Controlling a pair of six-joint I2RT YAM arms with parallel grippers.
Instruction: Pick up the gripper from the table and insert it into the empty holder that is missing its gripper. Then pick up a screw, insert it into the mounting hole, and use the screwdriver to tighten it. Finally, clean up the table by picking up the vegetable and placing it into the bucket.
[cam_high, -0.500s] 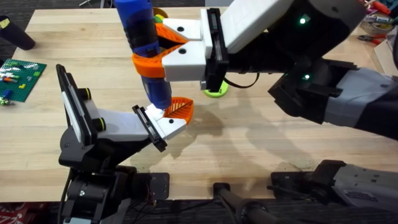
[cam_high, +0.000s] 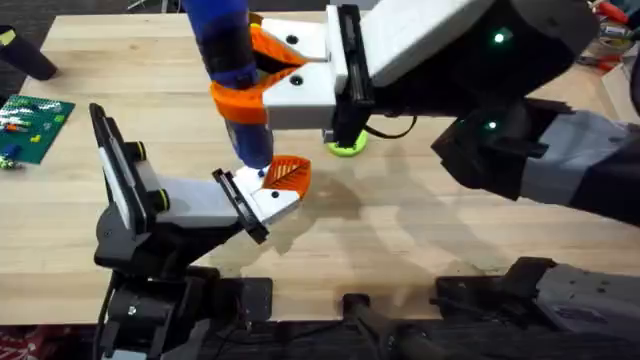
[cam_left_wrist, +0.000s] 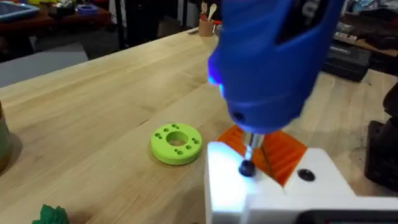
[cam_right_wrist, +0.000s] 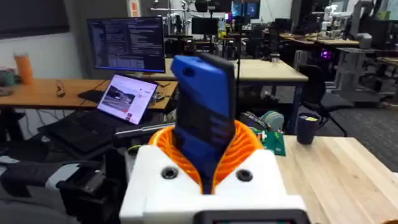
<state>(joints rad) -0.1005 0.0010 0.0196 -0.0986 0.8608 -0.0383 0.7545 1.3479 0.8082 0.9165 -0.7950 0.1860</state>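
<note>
Overhead: right claw (cam_high: 262, 82) grips screwdriver (cam_high: 232, 70) above wooden table (cam_high: 400, 230); left claw's opening unclear.

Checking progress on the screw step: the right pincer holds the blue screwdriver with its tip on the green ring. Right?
Not quite. The right pincer does hold the screwdriver, but in the left wrist view its tip sits on the screw in the holder; the green ring lies apart.

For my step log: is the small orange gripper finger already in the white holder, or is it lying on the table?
In the holder. The orange finger sits against the white holder, off the table, while the blue screwdriver presses a screw there.
</note>
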